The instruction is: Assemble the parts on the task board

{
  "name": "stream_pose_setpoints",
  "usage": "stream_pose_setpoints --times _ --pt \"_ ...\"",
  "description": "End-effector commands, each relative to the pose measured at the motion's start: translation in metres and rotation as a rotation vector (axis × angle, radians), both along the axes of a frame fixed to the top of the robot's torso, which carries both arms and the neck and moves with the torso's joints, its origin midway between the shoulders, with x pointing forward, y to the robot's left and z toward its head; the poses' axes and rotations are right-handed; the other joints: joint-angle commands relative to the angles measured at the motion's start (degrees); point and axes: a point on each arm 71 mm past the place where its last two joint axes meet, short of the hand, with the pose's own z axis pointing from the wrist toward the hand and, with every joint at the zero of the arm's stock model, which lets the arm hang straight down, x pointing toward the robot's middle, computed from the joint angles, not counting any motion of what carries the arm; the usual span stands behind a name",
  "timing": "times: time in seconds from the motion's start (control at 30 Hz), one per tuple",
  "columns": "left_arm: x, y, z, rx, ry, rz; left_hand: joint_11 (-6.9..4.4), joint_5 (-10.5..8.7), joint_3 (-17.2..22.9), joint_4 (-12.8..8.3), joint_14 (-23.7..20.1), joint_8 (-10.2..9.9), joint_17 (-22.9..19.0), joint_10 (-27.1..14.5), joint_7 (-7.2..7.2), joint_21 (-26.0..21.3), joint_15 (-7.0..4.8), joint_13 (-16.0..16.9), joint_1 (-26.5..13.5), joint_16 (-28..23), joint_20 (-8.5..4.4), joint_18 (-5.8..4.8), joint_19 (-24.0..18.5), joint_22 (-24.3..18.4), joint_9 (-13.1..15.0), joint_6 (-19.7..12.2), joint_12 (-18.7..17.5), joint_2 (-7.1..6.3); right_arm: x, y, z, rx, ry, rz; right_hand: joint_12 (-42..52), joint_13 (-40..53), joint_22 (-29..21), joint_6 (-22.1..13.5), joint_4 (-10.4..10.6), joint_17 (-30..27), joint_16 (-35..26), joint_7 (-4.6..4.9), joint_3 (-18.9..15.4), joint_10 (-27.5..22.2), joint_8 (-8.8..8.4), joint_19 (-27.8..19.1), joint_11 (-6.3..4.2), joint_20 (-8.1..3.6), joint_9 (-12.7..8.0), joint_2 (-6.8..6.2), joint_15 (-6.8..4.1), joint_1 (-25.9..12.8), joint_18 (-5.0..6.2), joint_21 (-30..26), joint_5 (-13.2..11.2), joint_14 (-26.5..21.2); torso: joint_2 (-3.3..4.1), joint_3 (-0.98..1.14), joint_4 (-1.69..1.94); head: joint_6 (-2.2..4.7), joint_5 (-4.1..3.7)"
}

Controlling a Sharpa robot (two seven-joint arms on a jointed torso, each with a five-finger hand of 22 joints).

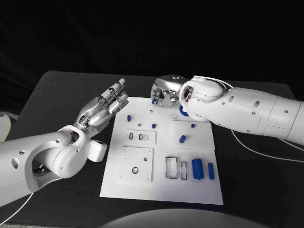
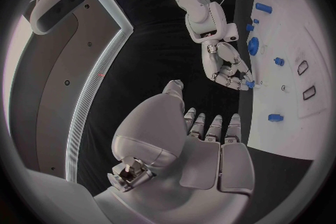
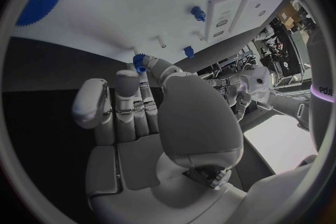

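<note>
The white task board (image 1: 162,190) lies in the middle of the black table. My right hand (image 1: 167,91) hovers over the board's far edge and pinches a small blue part (image 1: 155,100) at its fingertips; the left wrist view shows this hand (image 2: 225,67) with the part (image 2: 250,84), and the right wrist view shows the part (image 3: 140,61) just above the board (image 3: 161,5). My left hand (image 1: 102,106) is beside the board's far left edge, fingers straight and apart, holding nothing. Small blue pegs (image 1: 129,117) (image 1: 154,126) (image 1: 182,139) stand on the board. A blue gear (image 1: 184,112) lies partly under my right arm.
Two blue cylinders (image 1: 198,168) (image 1: 211,171) lie near the board's right edge, beside rectangular slots (image 1: 172,167). A raised square plate (image 1: 136,164) and a small slotted plate (image 1: 139,137) sit on the board's left half.
</note>
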Motion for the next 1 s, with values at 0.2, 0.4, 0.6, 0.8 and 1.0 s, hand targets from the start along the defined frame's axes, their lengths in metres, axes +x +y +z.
stream_pose_setpoints --times 0.2,0.4,0.6,0.8,1.0 --pt "-0.0005 -0.0026 0.0013 -0.019 0.001 -0.021 0.44 0.32 0.0 -0.5 -0.1 0.2 -0.1 -0.1 0.56 -0.4 0.49 0.0 0.6 -0.2 0.41 0.97 0.0 -0.1 0.1 0.0 0.3 0.07 0.002 0.0002 -0.0021 -0.013 -0.016 0.001 -0.6 -0.1 -0.2 -0.7 0.0 -0.3 -0.5 0.24 0.4 -0.3 -0.61 -0.8 0.55 0.17 -0.2 0.56 0.23 1.4 -0.4 -0.5 0.0 -0.8 0.0 0.0 -0.16 -0.19 -0.01" --pt "-0.0002 -0.0034 0.0009 -0.024 0.007 -0.023 0.47 0.36 0.0 -0.6 -0.1 0.2 -0.1 -0.1 0.64 -0.4 0.56 0.0 0.6 -0.2 0.45 0.97 0.0 -0.1 0.1 0.1 0.3 0.07 0.0022 0.0005 -0.003 -0.019 -0.015 -0.003 -1.1 -0.2 0.0 -1.2 0.0 -0.2 -0.4 0.5 0.5 -0.9 -1.1 -0.9 0.81 0.34 -0.4 0.34 0.44 1.3 -0.42 -0.5 -0.1 -1.0 -0.02 -0.02 -0.13 -0.17 -0.17" --pt "-0.0001 -0.0045 0.0004 -0.027 0.017 -0.028 0.69 0.44 0.1 -0.7 -0.1 0.3 -0.1 -0.1 0.97 -0.4 0.74 0.1 0.6 -0.2 0.55 0.98 0.0 -0.1 0.1 0.5 0.4 0.12 0.0026 0.0009 -0.0054 -0.049 -0.006 -0.013 -2.3 -0.4 -0.4 -2.8 0.2 -0.9 -0.8 0.89 0.7 -2.8 -2.43 -1.8 1.46 0.88 -1.0 -0.27 1.02 0.8 -0.28 -0.9 -0.3 -1.9 -0.02 -0.04 -0.05 -0.33 -0.36" --pt "0.0005 -0.0048 -0.0004 -0.036 0.031 -0.026 0.89 0.49 0.2 -0.9 -0.1 0.3 -0.1 0.0 1.21 -0.4 0.87 0.1 0.6 -0.2 0.63 0.98 0.0 -0.1 0.2 0.7 0.5 0.17 0.0021 0.0025 -0.008 -0.051 0.0 -0.006 -2.5 -0.3 -0.5 -3.2 0.4 -1.1 -0.9 0.96 0.7 -3.2 -2.78 -2.0 1.62 1.03 -1.2 -0.42 1.15 0.6 -0.23 -1.0 -0.5 -2.2 -0.05 -0.05 -0.02 -0.41 -0.41" --pt "0.001 -0.005 -0.001 -0.043 0.044 -0.025 1.0 0.54 0.2 -1.0 -0.1 0.4 -0.1 0.0 1.4 -0.4 0.97 0.1 0.6 -0.2 0.68 0.98 0.0 -0.1 0.2 0.9 0.6 0.2 0.0007 0.0044 -0.0107 -0.043 0.008 0.004 -2.6 -0.3 -0.3 -3.4 0.4 -1.0 -0.8 0.98 0.8 -3.4 -2.94 -2.0 1.65 1.1 -1.2 -0.51 1.19 0.6 -0.24 -1.0 -0.6 -2.3 -0.09 -0.05 0.01 -0.43 -0.36"
